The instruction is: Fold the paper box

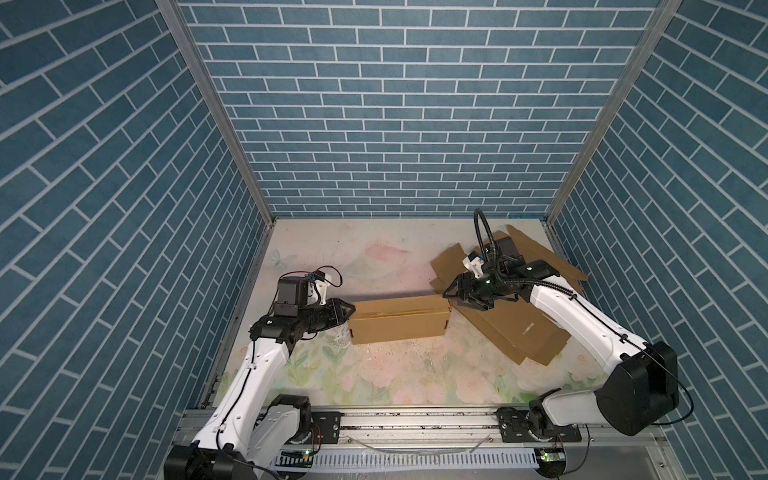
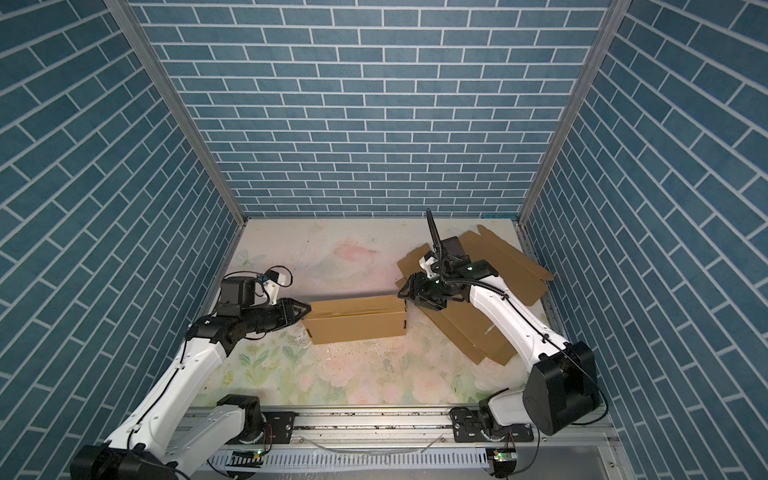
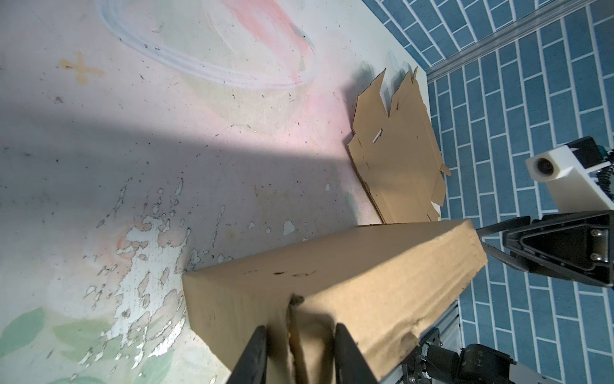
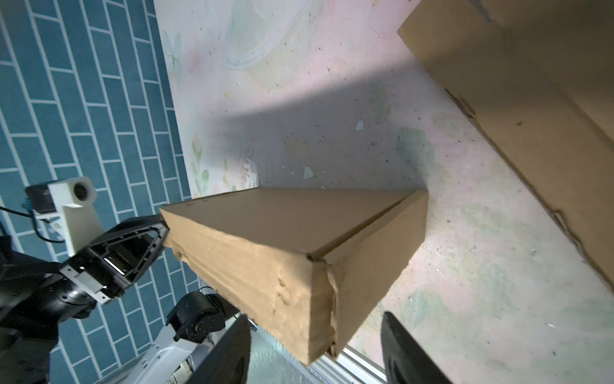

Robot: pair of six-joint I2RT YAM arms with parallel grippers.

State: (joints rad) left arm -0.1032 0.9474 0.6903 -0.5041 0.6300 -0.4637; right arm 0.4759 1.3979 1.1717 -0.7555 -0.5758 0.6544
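Left gripper (image 3: 299,329) straddles a thin flap edge at one end of the paper box (image 1: 399,322), its jaws partly spread with a gap on either side. Only the left wrist view shows this; in both top views its tip simply meets the box's left end. Right gripper (image 4: 315,317) stands wide apart just off the other end, holding nothing. The box lies mid-table (image 1: 374,257), beside flat cardboard sheets (image 1: 511,332) beneath the right arm.

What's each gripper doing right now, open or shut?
Left gripper: open, jaws at the cardboard box's left end, not clamped on it.
Right gripper: open, holding nothing, at the box's other end.
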